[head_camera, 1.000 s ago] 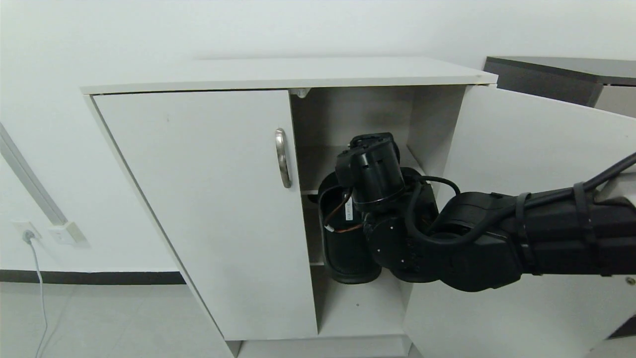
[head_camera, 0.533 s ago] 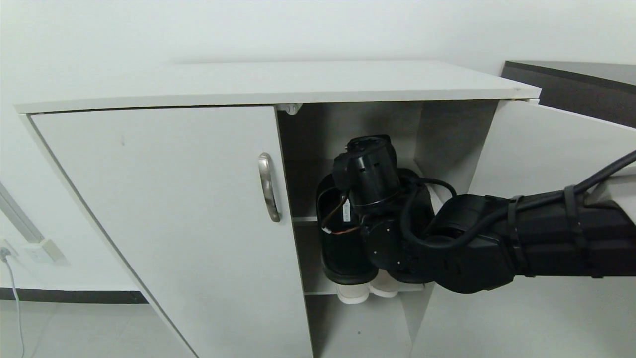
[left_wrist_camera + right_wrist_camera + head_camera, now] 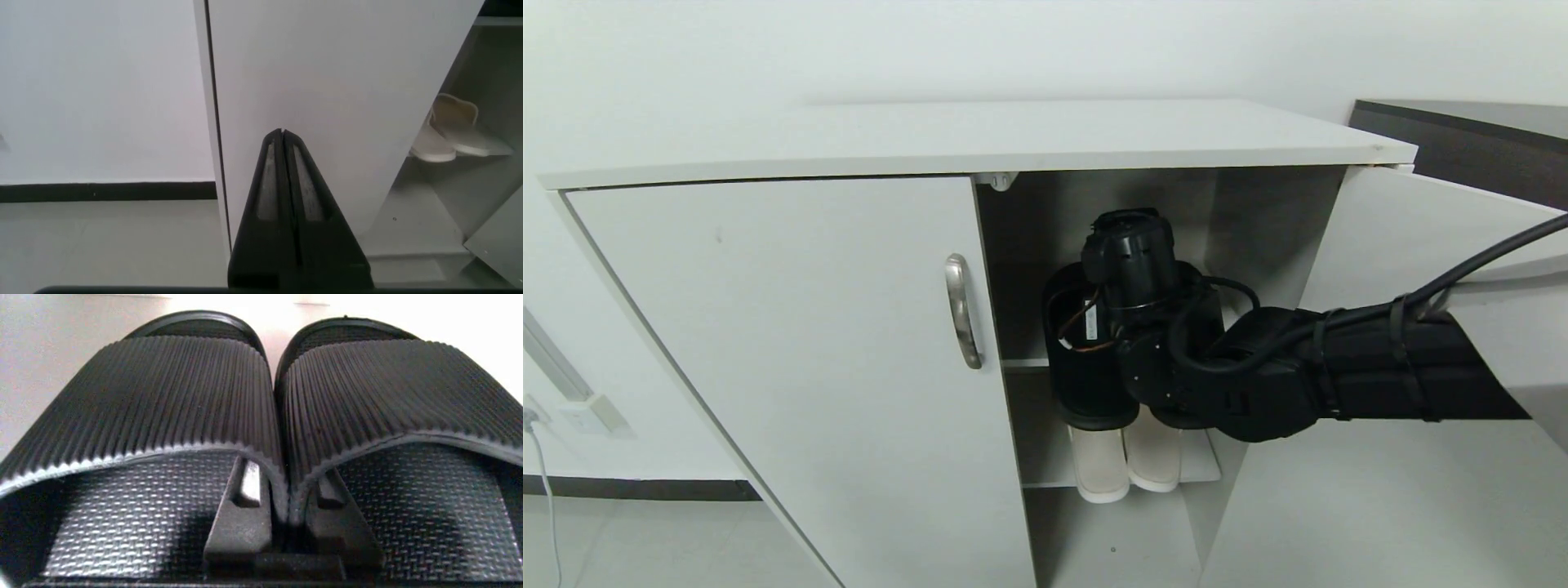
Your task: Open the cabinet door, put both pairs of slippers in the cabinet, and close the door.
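black slippers (image 3: pixel 1086 392): a pair pressed side by side, in the cabinet's (image 3: pixel 980 139) open right half at the level of its upper shelf (image 3: pixel 1021 363), heels toward the opening; whether they rest on that shelf cannot be told.
right gripper (image 3: pixel 286 502): reaching into the cabinet from the right, its fingers (image 3: pixel 245 486) narrow and clamped on the two inner side walls of the black slippers, one finger inside each.
white slippers (image 3: pixel 1098 465): a pair side by side on the cabinet's lower shelf (image 3: pixel 1201 465), directly beneath the black pair, heels just over the shelf's front edge.
right door (image 3: pixel 1380 245): swung open, off the cabinet's right side.
left door (image 3: pixel 792 343): flat against the cabinet front, a metal handle (image 3: pixel 962 310) near its inner edge.
left gripper (image 3: pixel 283 139): fingers pressed together on nothing, in front of the cabinet's left door, apart from it.
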